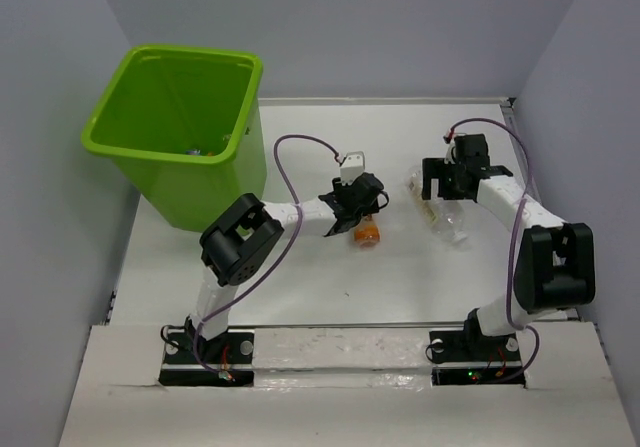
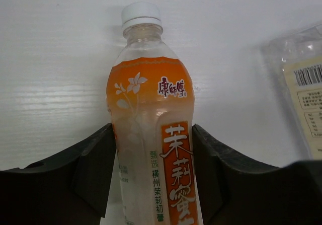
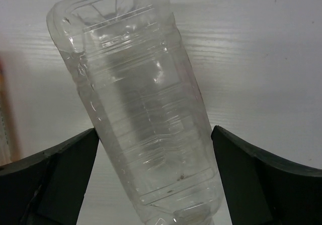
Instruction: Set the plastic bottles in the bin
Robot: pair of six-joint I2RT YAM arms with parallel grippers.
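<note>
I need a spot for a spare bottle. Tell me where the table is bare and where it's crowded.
Bare: the near strip of table between the arm bases and the orange bottle and clear bottle; also the far strip right of the bin. Crowded: mid-table, where the left gripper and right gripper are at the bottles.

White table [image 1: 330, 287], matte; close up in both wrist views its surface showed a faint horizontal grain. Enclosure walls were pale grey-lilac: back wall [image 1: 350, 27] stood at the far side, while the left wall [image 1: 40, 187] and right wall [image 1: 605, 117] closed in the two sides. A thin grey edge line [image 1: 380, 100] ran where the table met the back wall. An off-white panel [image 1: 340, 407] lay across the near edge, its far border ragged. A glossy strip [image 1: 340, 345] ran left to right just beyond it.
</note>
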